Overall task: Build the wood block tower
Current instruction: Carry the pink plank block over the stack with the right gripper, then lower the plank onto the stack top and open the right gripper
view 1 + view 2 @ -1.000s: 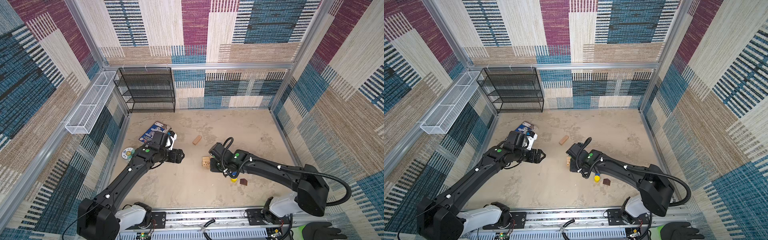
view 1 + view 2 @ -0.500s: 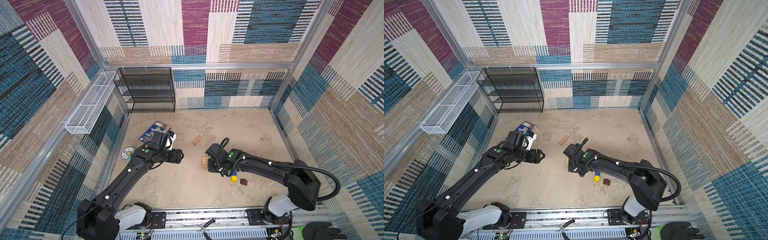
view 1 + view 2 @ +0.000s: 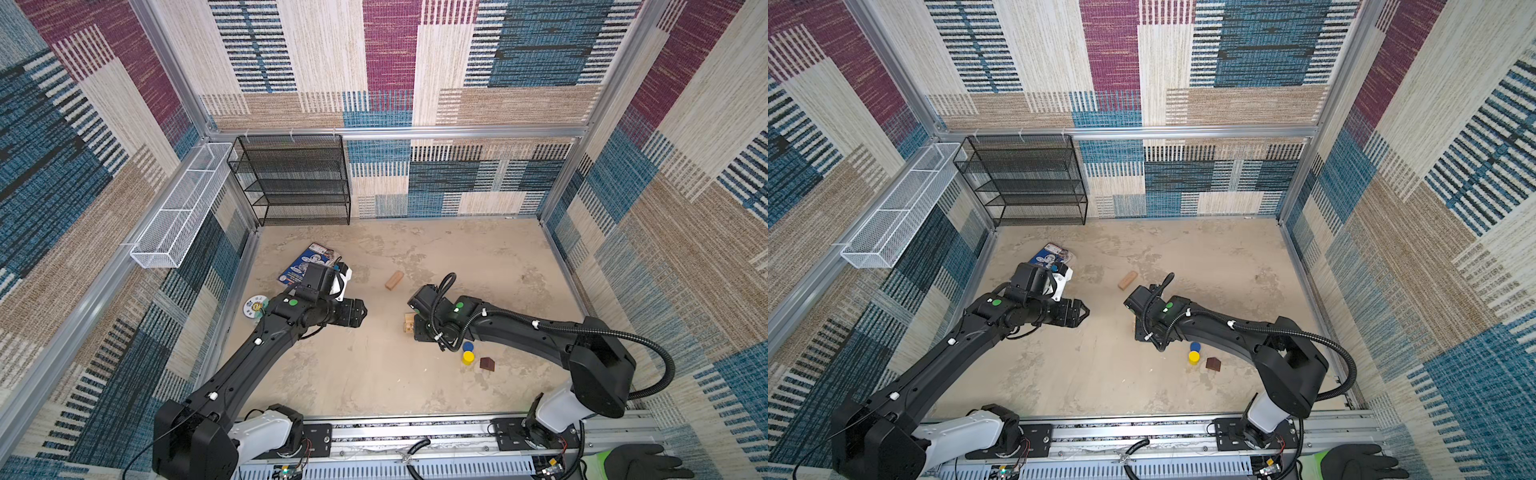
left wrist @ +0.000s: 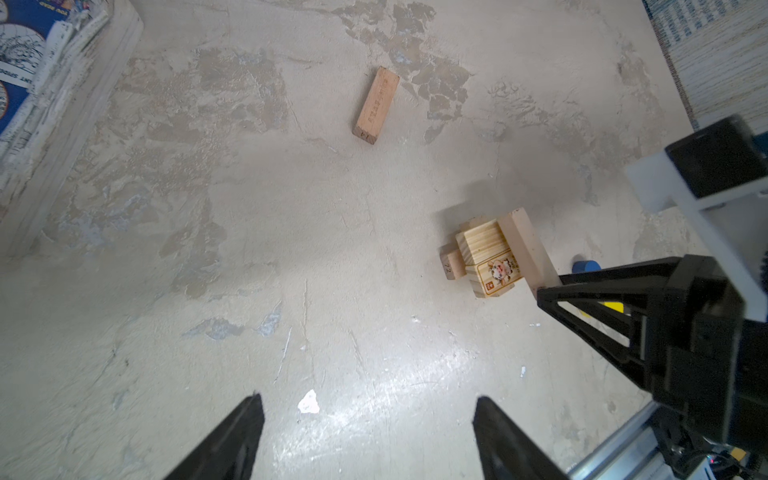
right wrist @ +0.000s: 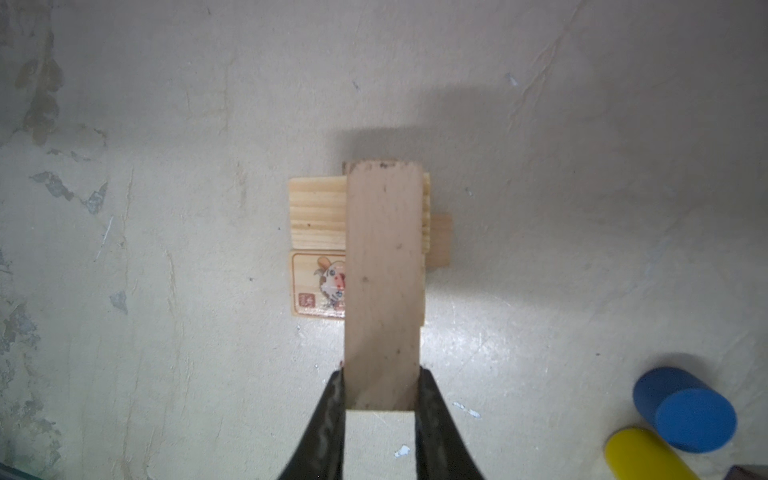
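My right gripper (image 5: 380, 386) is shut on one end of a pale wooden bar (image 5: 384, 270), held level just over the tower (image 5: 318, 212). The tower is a low criss-cross stack of wood blocks; its upper layer includes a block with a printed animal (image 5: 318, 286). In both top views my right wrist covers most of the tower (image 3: 409, 323). Another bar (image 3: 394, 280) lies loose on the floor farther back. A blue cylinder (image 3: 468, 346), a yellow cylinder (image 3: 468, 357) and a dark-brown piece (image 3: 487, 364) sit close together under my right forearm. My left gripper (image 4: 368, 401) hangs open and empty left of the tower.
A blue printed packet (image 3: 309, 262) and a round labelled jar (image 3: 254, 306) lie by the left wall near my left arm. A black wire rack (image 3: 297, 178) stands at the back left, with a white wire basket (image 3: 178, 208) on the left wall. A gloved hand (image 3: 640, 461) rests at the front right edge.
My right gripper has carried the bar a little to the left, over the stack. The left arm has not moved.
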You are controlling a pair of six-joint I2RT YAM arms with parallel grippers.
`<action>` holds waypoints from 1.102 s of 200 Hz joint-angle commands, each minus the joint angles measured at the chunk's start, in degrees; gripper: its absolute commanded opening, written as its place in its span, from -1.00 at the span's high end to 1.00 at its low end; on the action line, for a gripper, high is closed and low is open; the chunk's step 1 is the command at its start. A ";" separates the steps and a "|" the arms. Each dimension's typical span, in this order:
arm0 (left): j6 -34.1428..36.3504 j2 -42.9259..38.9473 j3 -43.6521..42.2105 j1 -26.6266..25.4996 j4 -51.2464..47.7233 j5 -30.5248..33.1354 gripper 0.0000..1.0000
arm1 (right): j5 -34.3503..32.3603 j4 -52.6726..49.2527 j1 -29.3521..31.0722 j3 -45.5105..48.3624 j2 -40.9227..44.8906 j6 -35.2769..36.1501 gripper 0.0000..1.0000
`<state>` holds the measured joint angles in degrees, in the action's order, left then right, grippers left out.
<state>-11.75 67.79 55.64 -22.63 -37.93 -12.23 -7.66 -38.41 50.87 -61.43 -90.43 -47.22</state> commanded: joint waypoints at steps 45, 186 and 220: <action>1.47 -0.40 0.17 0.09 -0.13 0.45 -0.69 | -1.38 1.32 0.03 -0.36 -0.53 0.02 1.00; 1.29 -0.52 0.17 0.07 -0.30 0.71 -0.70 | -0.51 1.00 0.02 -1.15 -2.40 0.68 0.85; 1.29 -0.47 0.29 0.04 -0.29 0.72 -0.70 | -0.64 0.45 0.02 -1.22 -2.63 0.63 0.41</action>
<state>-11.77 67.40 55.64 -22.61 -37.95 -12.16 -8.01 -38.02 50.87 -62.26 -92.79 -46.57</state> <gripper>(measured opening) 0.850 0.247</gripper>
